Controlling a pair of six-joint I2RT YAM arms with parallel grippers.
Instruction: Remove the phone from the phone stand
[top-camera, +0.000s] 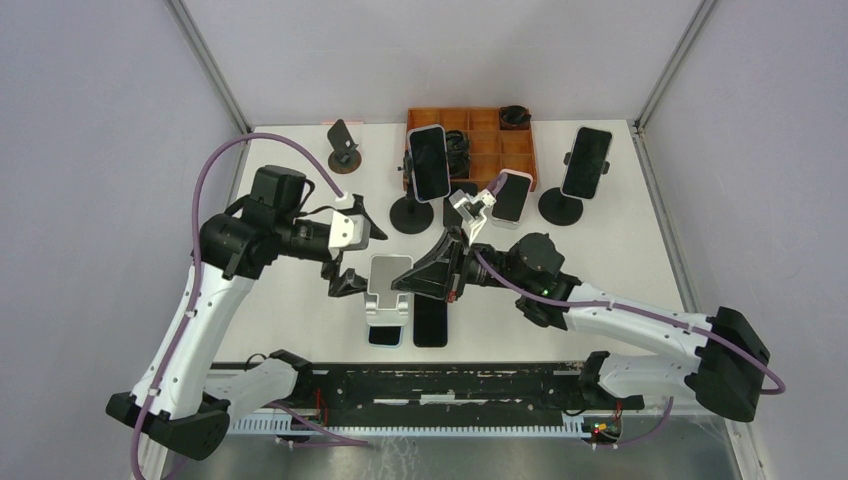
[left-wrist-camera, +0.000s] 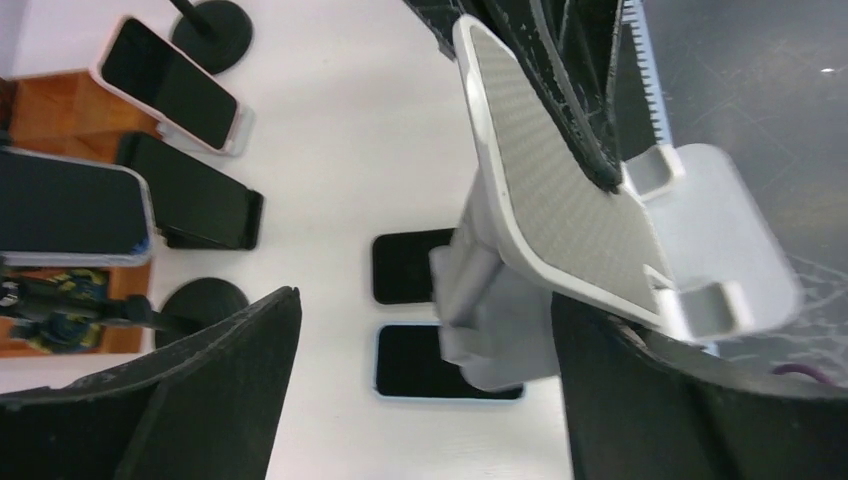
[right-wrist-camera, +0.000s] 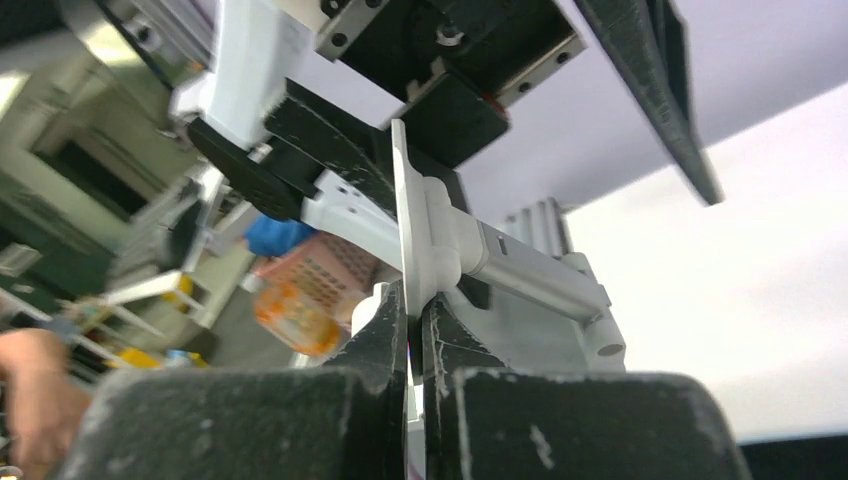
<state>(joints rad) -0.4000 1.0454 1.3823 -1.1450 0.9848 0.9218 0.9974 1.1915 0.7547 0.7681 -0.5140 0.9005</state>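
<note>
Two phones lie flat on the table (top-camera: 620, 260), side by side, both off the phone stand (top-camera: 388, 285): light-cased phone (top-camera: 385, 337) partly hidden by the stand's base, black phone (top-camera: 431, 322) just right of it. Right tool (right-wrist-camera: 412, 300) is clamped on the stand's thin back plate, fingers pinched from both faces. Left tool (top-camera: 365, 260) sits just left of the stand, fingers spread wide, gripping nothing. Farther back: three more phones propped on stands, one small stand alone, orange tray (top-camera: 520, 150) at the far edge.
</note>
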